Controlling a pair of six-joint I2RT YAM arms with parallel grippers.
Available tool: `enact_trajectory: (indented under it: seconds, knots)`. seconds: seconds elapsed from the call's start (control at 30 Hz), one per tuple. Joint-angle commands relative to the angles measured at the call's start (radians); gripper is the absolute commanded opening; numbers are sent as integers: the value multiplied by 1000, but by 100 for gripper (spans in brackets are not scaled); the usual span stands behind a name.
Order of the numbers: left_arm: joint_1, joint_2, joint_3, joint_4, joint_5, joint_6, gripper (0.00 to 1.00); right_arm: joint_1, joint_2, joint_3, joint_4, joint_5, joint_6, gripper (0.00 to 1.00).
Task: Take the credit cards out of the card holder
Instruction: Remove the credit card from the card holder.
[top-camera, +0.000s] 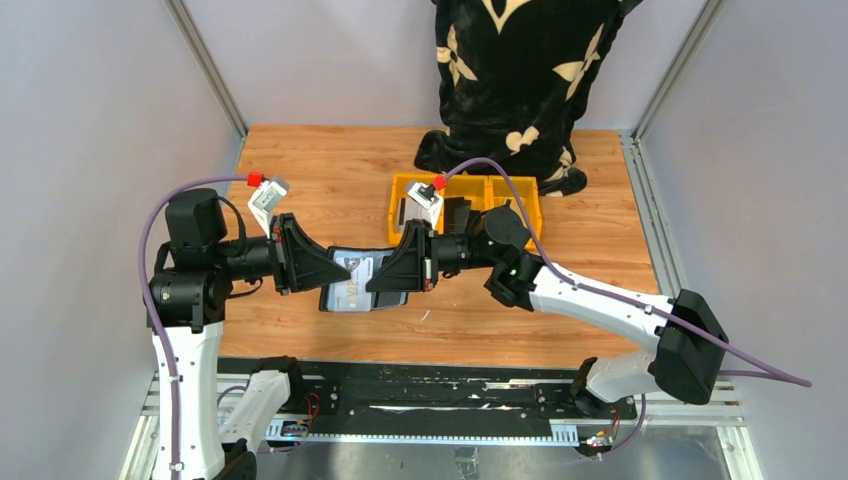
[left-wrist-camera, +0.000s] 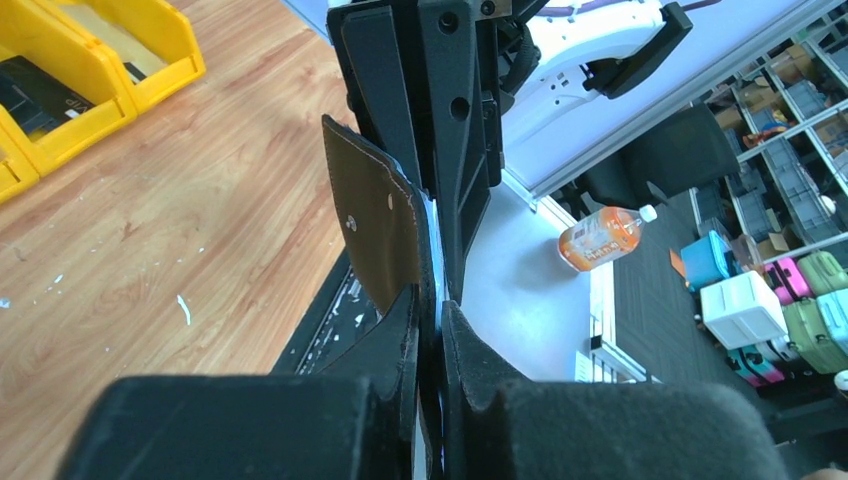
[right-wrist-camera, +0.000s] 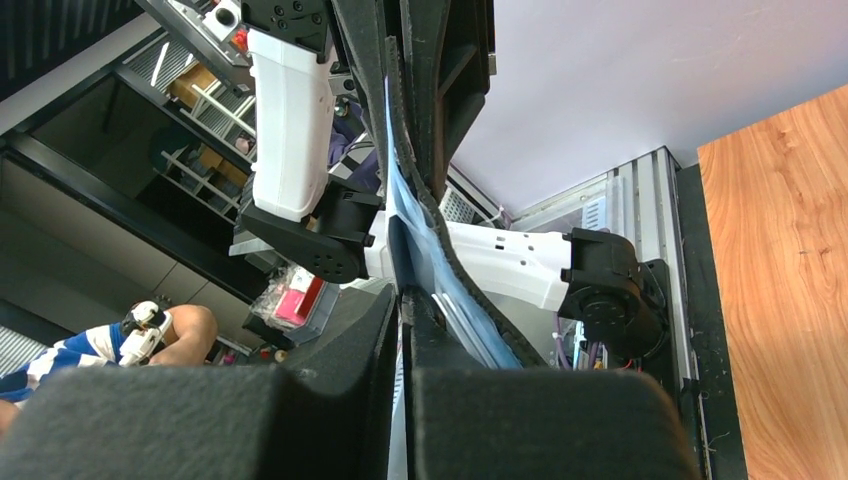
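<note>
The card holder (top-camera: 348, 293) hangs open in the air, well above the wooden bench (top-camera: 330, 170), stretched between the two arms. The left end effector (top-camera: 343, 270) grips its left side and the right end effector (top-camera: 371, 283) grips its right side, so the two tips stand near each other.

In the left wrist view the left end effector (left-wrist-camera: 430, 300) is closed tight on the lower edge of the card holder (left-wrist-camera: 370, 215), whose dark flap with a small snap stands upright beside the fingers.

In the right wrist view the fingers of the right end effector (right-wrist-camera: 403, 310) are pressed together on a thin black edge and the bluish sleeves (right-wrist-camera: 403, 200) (whether a card is also pinched there, one cannot tell).

From above, pale bluish credit cards (top-camera: 358, 268) sit inside the open holder. The yellow bins (top-camera: 400, 182) stand on the bench behind the right arm, apart from the holder.
</note>
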Motion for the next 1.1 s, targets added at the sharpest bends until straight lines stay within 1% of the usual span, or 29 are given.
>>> enact_trajectory:
  seconds: [0.0, 0.03, 0.17, 0.4, 0.47, 0.63, 0.9, 1.07]
  knots:
    - [-4, 6, 8, -8, 5, -40, 11, 8, 10, -7, 80, -8, 42, 4]
    - [-4, 6, 6, -8, 9, -42, 12, 8, 10, -14, 92, -5, 45, 0]
    - [-4, 6, 8, -9, 30, -50, 16, 6, -9, -57, 140, 8, 56, 0]
    - [-4, 7, 16, -8, 49, -55, 16, 6, -48, -110, 159, 31, 48, 0]
    - [-4, 6, 17, -8, 50, -57, 14, 6, -55, -116, 154, 39, 45, 0]
    - [-4, 0, 33, -8, 24, -55, 0, 6, -76, -129, 121, 48, 22, 0]
    - [-4, 4, 69, -9, 4, -68, 0, 6, -125, -178, 130, 94, 4, 0]
    - [-5, 3, 81, -9, -1, -74, 0, 16, -116, -180, 149, 97, 7, 0]
